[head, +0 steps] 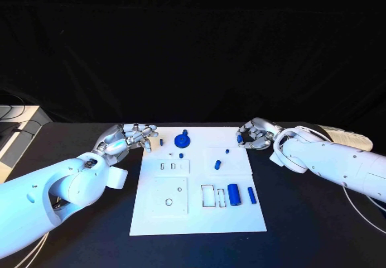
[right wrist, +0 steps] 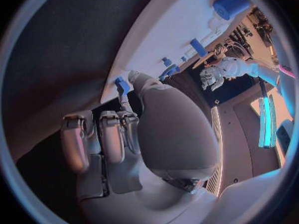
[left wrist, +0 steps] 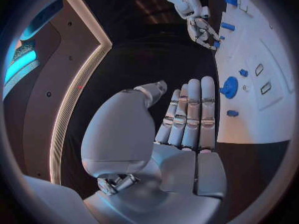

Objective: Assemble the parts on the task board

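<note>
Your right hand [head: 256, 135] sits at the far right corner of the white board [head: 197, 223], with its fingers curled in around a small blue piece [head: 240, 138]; the right wrist view shows this piece [right wrist: 122, 86] pinched at the fingertips, but most of it is hidden behind the thumb, so you cannot make out its shape. Your left hand [head: 127, 139] is at the far left corner of the board, just beside its edge; in the left wrist view its fingers [left wrist: 191, 114] lie straight and side by side, the thumb a little apart, and it holds nothing. Near this hand, on the far part of the board, you see a round blue knob [head: 182, 139], with a tiny blue piece [head: 181, 155] just in front of it. More to the right there is a small blue peg [head: 217, 164], well apart from both hands. On the near part of the board a thick blue cylinder [head: 234, 194] lies beside a thinner blue bar [head: 251, 194], next to some rectangular slots [head: 214, 196].
</note>
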Robot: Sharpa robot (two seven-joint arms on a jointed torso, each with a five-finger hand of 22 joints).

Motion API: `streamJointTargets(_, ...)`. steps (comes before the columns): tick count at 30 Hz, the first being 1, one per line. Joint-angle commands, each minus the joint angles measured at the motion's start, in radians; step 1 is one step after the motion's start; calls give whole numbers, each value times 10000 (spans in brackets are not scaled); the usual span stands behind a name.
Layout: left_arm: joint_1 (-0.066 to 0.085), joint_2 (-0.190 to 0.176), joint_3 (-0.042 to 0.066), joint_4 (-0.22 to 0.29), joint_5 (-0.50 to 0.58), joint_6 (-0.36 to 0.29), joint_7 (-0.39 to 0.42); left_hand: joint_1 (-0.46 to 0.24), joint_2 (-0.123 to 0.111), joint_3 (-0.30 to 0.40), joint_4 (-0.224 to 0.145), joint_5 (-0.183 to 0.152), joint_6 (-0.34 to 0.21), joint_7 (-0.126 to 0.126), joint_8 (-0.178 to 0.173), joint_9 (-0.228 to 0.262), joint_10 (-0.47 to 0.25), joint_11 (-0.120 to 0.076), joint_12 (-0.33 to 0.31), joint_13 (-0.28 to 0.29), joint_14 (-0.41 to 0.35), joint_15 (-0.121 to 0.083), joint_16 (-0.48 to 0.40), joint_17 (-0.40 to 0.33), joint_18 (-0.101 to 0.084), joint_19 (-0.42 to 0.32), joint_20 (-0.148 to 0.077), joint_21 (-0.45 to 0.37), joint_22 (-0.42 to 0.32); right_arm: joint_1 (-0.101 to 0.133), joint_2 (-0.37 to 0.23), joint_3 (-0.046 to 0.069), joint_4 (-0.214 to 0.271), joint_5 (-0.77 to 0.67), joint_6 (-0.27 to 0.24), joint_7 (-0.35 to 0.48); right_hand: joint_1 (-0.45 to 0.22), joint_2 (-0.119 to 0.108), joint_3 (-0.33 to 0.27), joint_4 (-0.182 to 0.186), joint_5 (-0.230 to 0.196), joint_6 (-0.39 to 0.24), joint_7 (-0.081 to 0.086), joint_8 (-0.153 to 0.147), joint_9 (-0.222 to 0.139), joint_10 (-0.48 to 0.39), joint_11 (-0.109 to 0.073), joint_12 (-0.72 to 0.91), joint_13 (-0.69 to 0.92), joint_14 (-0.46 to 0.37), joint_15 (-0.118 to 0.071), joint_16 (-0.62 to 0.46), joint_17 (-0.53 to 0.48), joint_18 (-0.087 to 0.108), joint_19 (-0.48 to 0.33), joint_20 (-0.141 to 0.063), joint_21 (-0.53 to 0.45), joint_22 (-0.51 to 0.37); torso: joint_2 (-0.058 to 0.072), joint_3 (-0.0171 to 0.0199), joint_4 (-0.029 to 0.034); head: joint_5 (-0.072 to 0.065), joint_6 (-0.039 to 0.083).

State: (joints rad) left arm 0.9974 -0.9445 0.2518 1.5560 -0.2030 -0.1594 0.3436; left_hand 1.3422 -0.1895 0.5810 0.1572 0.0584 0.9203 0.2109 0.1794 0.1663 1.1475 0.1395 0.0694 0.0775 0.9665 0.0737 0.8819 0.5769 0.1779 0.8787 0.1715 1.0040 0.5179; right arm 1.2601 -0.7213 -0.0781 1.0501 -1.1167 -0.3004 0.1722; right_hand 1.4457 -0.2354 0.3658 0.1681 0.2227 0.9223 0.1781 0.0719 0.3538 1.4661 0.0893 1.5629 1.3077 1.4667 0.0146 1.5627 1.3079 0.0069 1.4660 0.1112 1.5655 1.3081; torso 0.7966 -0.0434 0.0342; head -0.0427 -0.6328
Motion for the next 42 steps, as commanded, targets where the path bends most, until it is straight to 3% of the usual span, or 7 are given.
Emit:
streamJointTargets(1,2,9,9,18,-35,111,44,-74,-33,24,-36,-40,-3,35,-23,-4,-48,49,-49,-16,-6,19,-35,-9,66,-69,3,-36,-8,-6,29,-5,-33,-141,98,-88,-63,73,50,24,68,77,9,31,13,966,50,2,2553,983,47,22,2389,-69,1048,103,53,2627,-2,3,-7,11,8)
streamJointTargets(11,2,9,9,14,-37,121,24,-77,-28,27,-39,-40,-11,41,-30,-6,-62,56,-53,-19,1,26,-42,-24,66,-68,9,-40,-16,-5,82,-5,-163,-92,-123,-132,-50,157,128,21,109,118,5,46,19,982,43,17,2569,982,45,21,2384,-69,1048,104,53,2627,0,2,-8,13,25)
streamJointTargets(15,2,9,9,12,-41,120,20,-77,-28,27,-39,-40,-11,41,-30,-6,-62,56,-53,-19,1,26,-42,-24,66,-68,9,-40,-16,-5,92,-5,-188,-88,-105,-149,0,293,336,-32,89,288,-23,124,49,1004,21,38,2590,983,26,22,2391,-69,1048,93,53,2627,-3,-2,-7,23,15)
streamJointTargets(18,2,6,9,11,-43,120,18,-77,-28,27,-39,-40,-11,41,-30,-6,-62,56,-53,-19,1,26,-42,-24,66,-68,9,-40,-16,-5,97,-5,-201,-106,-85,-175,34,437,636,-124,-274,510,-85,243,91,1033,-33,66,2618,985,-26,23,2397,-69,1048,52,53,2627,0,-2,-7,18,4)
streamJointTargets(26,2,3,9,5,-45,120,14,-77,-28,27,-39,-40,-11,41,-30,-6,-62,56,-53,-19,1,26,-42,-24,66,-68,9,-40,-16,-5,150,-5,-216,-176,-61,-217,17,705,1122,-315,-455,874,-232,467,182,1046,-152,79,2631,987,-178,24,2404,-69,1048,-75,53,2627,0,2,-15,30,2)
streamJointTargets(36,2,-11,9,10,-49,125,4,-77,-28,27,-39,-40,-11,41,-30,-6,-62,56,-53,-19,1,26,-42,-24,66,-68,9,-40,-16,-5,196,-5,-208,-273,-313,-403,-152,613,1163,-374,-497,911,-270,513,207,1046,-190,79,2631,989,-230,25,2411,-69,1048,-134,53,2627,1,-4,-6,40,-19)
streamJointTargets(42,3,-19,9,11,-50,137,-4,-77,-28,27,-39,-40,-11,41,-30,-6,-62,56,-53,-19,1,26,-42,-24,66,-68,9,-40,-16,-5,164,-5,-143,179,-800,-530,-340,582,1346,-494,48,983,-336,612,262,1046,-260,79,2631,992,-296,27,2421,-69,1048,-207,53,2627,-6,0,-11,34,-27)
